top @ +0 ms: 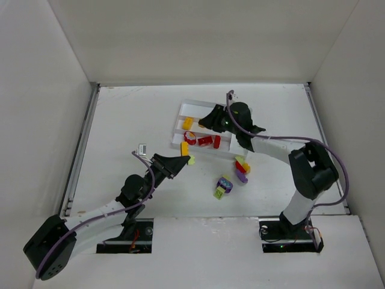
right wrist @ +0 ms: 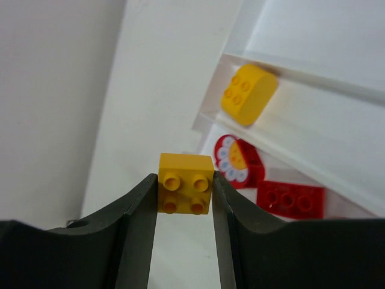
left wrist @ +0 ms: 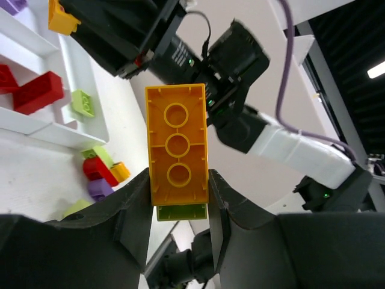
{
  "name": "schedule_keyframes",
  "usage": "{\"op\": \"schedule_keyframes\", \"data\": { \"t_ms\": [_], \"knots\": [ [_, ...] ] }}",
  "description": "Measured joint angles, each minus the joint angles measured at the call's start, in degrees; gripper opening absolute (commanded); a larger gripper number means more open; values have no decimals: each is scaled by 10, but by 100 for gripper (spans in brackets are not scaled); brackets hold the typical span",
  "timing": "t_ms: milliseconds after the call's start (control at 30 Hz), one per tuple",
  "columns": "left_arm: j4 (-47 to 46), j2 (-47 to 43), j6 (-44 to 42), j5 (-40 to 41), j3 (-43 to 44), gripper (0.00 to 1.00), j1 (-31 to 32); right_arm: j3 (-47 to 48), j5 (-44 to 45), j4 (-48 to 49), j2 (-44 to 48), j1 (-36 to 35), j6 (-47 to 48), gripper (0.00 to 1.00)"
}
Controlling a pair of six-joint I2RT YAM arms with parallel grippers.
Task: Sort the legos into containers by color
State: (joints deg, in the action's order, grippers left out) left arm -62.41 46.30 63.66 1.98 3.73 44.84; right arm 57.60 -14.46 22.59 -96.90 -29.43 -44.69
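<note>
The left gripper (left wrist: 178, 180) is clamped on the long sides of an orange brick (left wrist: 177, 144). The brick's underside, with 3 round sockets, faces the wrist camera. A lime green brick (left wrist: 181, 212) shows at its near end, between the fingers. Seen from above, this gripper hangs over the table just near and left of the white tray (top: 195, 110).

The right gripper (right wrist: 184, 179) is closed on a small yellow brick (right wrist: 185, 188) with 4 studs, held above the left half of the tray. In 1 slot lies a rounded yellow brick (right wrist: 248, 93). The next slot nearer holds a round red piece (right wrist: 237, 162) and two red bricks (right wrist: 290, 198).

A cluster of mixed bricks (top: 242, 168) lies on the table by the tray's near right corner. A second cluster (top: 223, 186) lies nearer.
</note>
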Motion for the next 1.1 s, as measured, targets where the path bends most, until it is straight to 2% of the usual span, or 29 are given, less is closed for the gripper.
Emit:
{"op": "schedule_keyframes", "data": {
  "t_ms": [267,400,500,600,733,867,967,1100],
  "knots": [
    [10,21,-14,-1,0,16,-23,190,129,-184,-127,-32,98,43],
    [10,21,-18,-4,0,17,-30,234,171,-240,-175,-40,123,44],
    [10,21,-19,-9,0,17,-33,240,191,-270,-190,-42,132,45],
    [10,22,-19,-14,0,17,-36,244,206,-287,-191,-43,137,52],
    [10,24,-19,-18,0,17,-37,254,219,-286,-191,-43,139,58],
    [10,24,-19,-20,0,17,-37,256,227,-284,-191,-43,139,58],
    [10,24,-19,-20,0,17,-37,252,229,-279,-187,-43,138,62],
    [10,23,-18,-20,0,17,-38,169,229,-248,-116,-44,134,63]
  ]
}}
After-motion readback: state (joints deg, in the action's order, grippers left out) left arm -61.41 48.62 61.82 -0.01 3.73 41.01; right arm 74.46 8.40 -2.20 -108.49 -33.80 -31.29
